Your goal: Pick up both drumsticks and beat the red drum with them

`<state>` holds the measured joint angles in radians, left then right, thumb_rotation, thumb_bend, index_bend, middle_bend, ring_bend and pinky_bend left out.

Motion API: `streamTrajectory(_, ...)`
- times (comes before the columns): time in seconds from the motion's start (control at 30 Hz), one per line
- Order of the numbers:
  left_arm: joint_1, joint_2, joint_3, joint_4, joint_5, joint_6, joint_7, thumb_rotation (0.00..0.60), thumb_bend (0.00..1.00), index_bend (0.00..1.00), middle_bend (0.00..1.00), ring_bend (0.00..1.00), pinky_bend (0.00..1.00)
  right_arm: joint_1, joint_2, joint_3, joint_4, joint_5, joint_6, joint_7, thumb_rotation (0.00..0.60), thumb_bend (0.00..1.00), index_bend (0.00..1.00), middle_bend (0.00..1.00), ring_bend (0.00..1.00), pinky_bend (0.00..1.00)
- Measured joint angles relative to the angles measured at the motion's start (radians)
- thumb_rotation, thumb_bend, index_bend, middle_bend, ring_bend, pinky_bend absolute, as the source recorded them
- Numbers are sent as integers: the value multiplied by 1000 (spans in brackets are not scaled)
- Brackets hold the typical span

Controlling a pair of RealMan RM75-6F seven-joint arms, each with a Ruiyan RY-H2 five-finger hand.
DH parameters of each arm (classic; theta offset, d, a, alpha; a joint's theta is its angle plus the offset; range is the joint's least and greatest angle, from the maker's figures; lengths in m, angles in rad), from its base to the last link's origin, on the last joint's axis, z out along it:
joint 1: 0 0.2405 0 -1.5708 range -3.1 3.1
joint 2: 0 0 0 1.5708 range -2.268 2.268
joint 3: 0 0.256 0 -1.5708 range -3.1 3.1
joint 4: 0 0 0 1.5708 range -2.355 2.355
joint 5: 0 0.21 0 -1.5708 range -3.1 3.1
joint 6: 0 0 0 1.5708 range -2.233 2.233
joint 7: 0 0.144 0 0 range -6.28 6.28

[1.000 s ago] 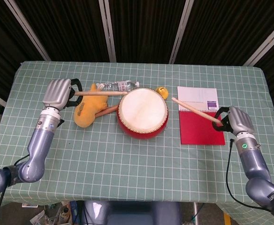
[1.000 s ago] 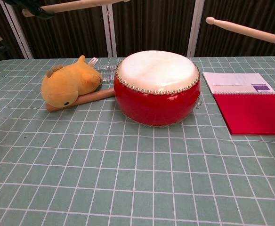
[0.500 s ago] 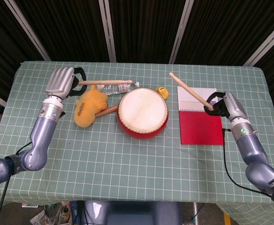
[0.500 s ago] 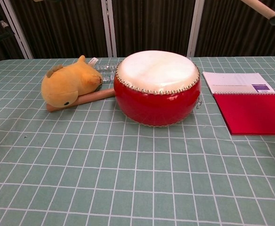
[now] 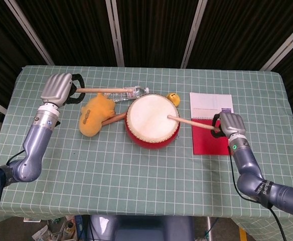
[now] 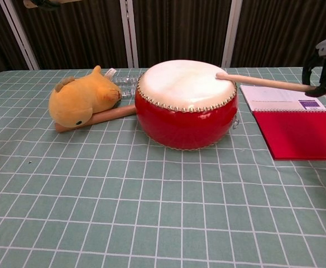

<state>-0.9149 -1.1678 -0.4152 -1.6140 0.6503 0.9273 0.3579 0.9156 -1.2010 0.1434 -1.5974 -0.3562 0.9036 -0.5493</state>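
The red drum with a white skin stands mid-table. My right hand holds a wooden drumstick whose tip lies on the right part of the drum skin. To the far left, my left hand grips a second drumstick, raised and pointing right over the plush, short of the drum. In the chest view only a sliver of that left hand shows at the top edge.
A yellow plush toy lies left of the drum on a thick wooden stick. A clear bottle and a small yellow toy lie behind the drum. A red-and-white notebook sits to the right.
My right hand has swung its drumstick down from a raised position onto the drum skin. My left hand kept its stick raised.
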Motion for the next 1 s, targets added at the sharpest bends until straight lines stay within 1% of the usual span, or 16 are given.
streamTrajectory(0.07,2,2,7,-1,1,4,-4,600,597,758,1000,1000,1000,14,-41,-46,28,-35,79,-106,600,748,964,1000,1000,1000)
streamTrajectory(0.13,2,2,13,-6,2,11,-5,600,597,758,1000,1000,1000,20,-73,-72,47,-67,175,-201,600,748,965,1000,1000,1000)
streamTrajectory(0.2,1,1,17,-9,1,17,-4,600,597,758,1000,1000,1000,20,-85,-76,51,-82,236,-244,600,748,965,1000,1000,1000)
streamTrajectory(0.27,-3,-2,20,-15,-2,26,0,600,597,758,1000,1000,1000,17,-88,-70,47,-98,270,-249,600,748,965,1000,1000,1000)
streamTrajectory(0.4,-14,-13,23,-32,-7,47,9,600,597,758,1000,1000,1000,-6,-67,-38,7,-129,310,-154,600,748,965,1000,1000,1000)
streamTrajectory(0.5,-26,-22,26,-48,-10,62,28,600,597,758,1000,1000,1000,-38,-27,5,-61,-141,321,-41,600,748,965,1000,1000,1000)
streamTrajectory(0.63,-49,-50,26,-61,-14,91,49,600,597,758,1000,1000,1000,-103,62,68,-176,-141,303,120,600,748,965,1000,1000,1000)
streamTrajectory(0.7,-62,-69,24,-61,-15,101,57,600,597,758,1000,1000,1000,-137,102,87,-209,-143,285,174,600,748,965,1000,1000,1000)
streamTrajectory(0.73,-72,-83,22,-58,-17,106,62,600,597,758,1000,1000,1000,-157,125,95,-222,-148,268,201,600,748,965,1000,1000,1000)
streamTrajectory(0.83,-105,-123,20,-40,-25,112,87,600,597,758,1000,1000,1000,-192,158,103,-233,-169,234,244,600,748,965,1000,1000,1000)
streamTrajectory(1.0,-171,-194,28,18,-56,104,158,600,597,759,1000,1000,1000,-220,183,108,-225,-192,206,282,600,748,965,1000,1000,1000)
